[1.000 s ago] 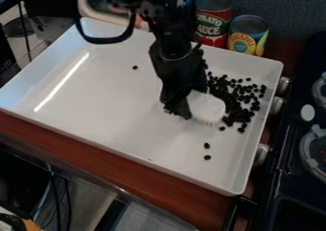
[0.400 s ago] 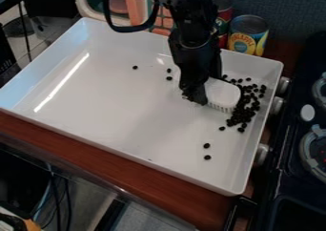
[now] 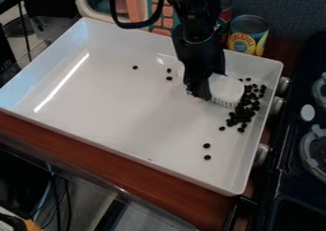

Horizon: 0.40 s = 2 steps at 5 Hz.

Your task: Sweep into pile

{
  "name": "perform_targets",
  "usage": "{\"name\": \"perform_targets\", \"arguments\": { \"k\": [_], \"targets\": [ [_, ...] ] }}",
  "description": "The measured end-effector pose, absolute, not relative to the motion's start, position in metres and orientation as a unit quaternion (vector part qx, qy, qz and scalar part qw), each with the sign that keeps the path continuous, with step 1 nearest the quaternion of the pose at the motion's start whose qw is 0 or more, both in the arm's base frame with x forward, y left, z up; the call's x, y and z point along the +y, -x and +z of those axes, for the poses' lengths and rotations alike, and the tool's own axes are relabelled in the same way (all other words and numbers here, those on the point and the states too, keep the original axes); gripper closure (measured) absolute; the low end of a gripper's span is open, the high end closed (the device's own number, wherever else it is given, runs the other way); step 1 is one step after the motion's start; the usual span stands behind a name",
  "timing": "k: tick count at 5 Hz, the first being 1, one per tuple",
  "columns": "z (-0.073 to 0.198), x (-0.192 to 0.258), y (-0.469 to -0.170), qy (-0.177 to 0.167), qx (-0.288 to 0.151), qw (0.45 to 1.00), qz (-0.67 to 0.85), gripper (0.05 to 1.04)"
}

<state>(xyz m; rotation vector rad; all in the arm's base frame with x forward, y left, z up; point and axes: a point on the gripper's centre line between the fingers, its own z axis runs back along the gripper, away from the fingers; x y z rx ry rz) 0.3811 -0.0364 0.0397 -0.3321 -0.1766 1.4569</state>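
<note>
in the pincer (image 3: pixel 202 92), a partly hidden brush (image 3: pixel 227 89)

A reddish-brown wooden counter (image 3: pixel 115 170) bears a broad, shallow white tray (image 3: pixel 115 106), while a yellow-and-blue can (image 3: pixel 247 33) and a partly hidden red can (image 3: pixel 225 13) stand upright, side by side, behind the tray's far wall.

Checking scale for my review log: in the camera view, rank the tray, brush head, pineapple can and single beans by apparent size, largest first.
1. White rectangular tray
2. Blue-and-yellow pineapple can
3. White bristled brush head
4. Single black beans
</note>
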Motion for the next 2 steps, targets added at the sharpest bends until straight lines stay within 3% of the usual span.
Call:
{"name": "perform_targets", "arguments": {
  "k": [2],
  "targets": [
    [0.096, -0.034, -0.366, 0.210, -0.079, 0.723, 0.654, 0.351]
  ]
}}
